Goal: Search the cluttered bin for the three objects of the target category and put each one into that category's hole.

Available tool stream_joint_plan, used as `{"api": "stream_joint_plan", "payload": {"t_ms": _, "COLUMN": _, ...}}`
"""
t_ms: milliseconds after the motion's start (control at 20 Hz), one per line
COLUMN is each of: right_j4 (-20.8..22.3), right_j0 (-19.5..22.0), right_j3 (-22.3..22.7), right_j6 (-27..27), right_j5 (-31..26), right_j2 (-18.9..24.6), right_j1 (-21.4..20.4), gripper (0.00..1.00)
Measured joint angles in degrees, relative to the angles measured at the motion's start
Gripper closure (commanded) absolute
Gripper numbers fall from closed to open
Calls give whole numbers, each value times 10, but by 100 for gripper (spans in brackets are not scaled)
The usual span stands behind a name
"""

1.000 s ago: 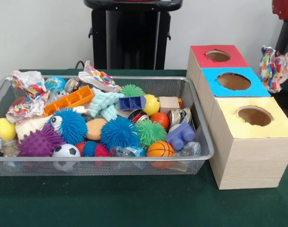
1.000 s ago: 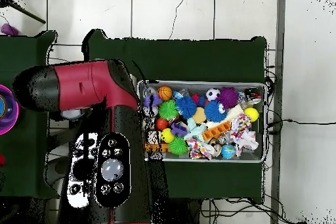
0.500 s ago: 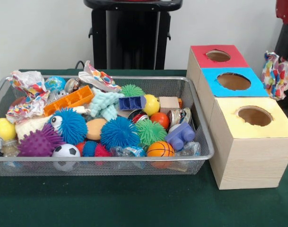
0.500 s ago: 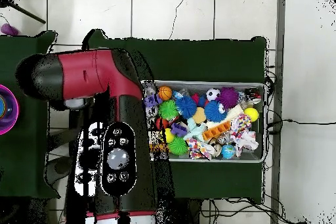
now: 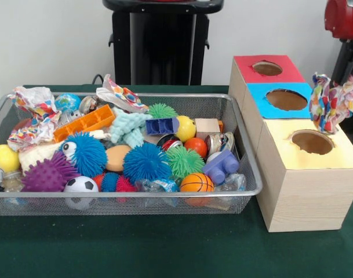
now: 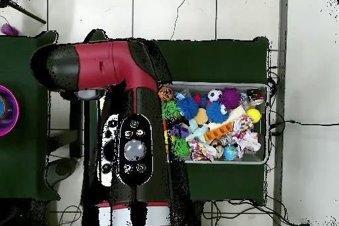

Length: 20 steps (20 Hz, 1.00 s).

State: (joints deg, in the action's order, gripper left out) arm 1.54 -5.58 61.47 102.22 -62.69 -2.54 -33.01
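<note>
The silver wire-mesh bin (image 5: 164, 194) is full of toys; it also shows in the overhead view (image 6: 266, 124). Two crumpled printed paper wads lie in it, one at its far left corner (image 5: 31, 116) and one at the back (image 5: 121, 95). My gripper (image 5: 338, 78) comes down at the right edge and holds a third paper wad (image 5: 333, 103) in the air. This wad hangs just above and behind the round hole (image 5: 312, 142) in the yellow-topped box (image 5: 338, 159). The wad hides the fingers. In the overhead view the arm (image 6: 132, 150) covers the boxes.
A blue-topped box (image 5: 286, 113) and a red-topped box (image 5: 267, 78) stand behind the yellow one. Spiky balls, a mint fuzzy toy (image 5: 128, 127), blocks and small balls fill the bin. The black pedestal (image 5: 162, 40) stands behind the table.
The held paper wad has moved left and down, from beside the blue-topped box to just over the yellow box's hole. The arm has swung along with it.
</note>
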Motion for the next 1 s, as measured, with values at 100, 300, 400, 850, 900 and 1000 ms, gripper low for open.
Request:
{"api": "stream_joint_plan", "payload": {"t_ms": 100, "right_j4": 1, "right_j0": 4, "right_j3": -7, "right_j6": 0, "right_j5": 0, "right_j2": 1, "right_j1": 4, "gripper": 100}}
{"api": "stream_joint_plan", "payload": {"t_ms": 300, "right_j4": 3, "right_j0": 12, "right_j3": -20, "right_j6": 0, "right_j5": 0, "right_j2": 5, "right_j1": 13, "gripper": 100}}
{"api": "stream_joint_plan", "payload": {"t_ms": 400, "right_j4": 3, "right_j0": 14, "right_j3": -23, "right_j6": 0, "right_j5": 0, "right_j2": 7, "right_j1": 15, "gripper": 100}}
{"api": "stream_joint_plan", "payload": {"t_ms": 850, "right_j4": 7, "right_j0": 20, "right_j3": -19, "right_j6": 0, "right_j5": 2, "right_j2": 13, "right_j1": 11, "gripper": 100}}
{"api": "stream_joint_plan", "payload": {"t_ms": 900, "right_j4": 7, "right_j0": 21, "right_j3": -15, "right_j6": 0, "right_j5": 4, "right_j2": 13, "right_j1": 9, "gripper": 100}}
{"api": "stream_joint_plan", "payload": {"t_ms": 1000, "right_j4": 8, "right_j0": 21, "right_j3": -4, "right_j6": 0, "right_j5": 10, "right_j2": 13, "right_j1": 3, "gripper": 100}}
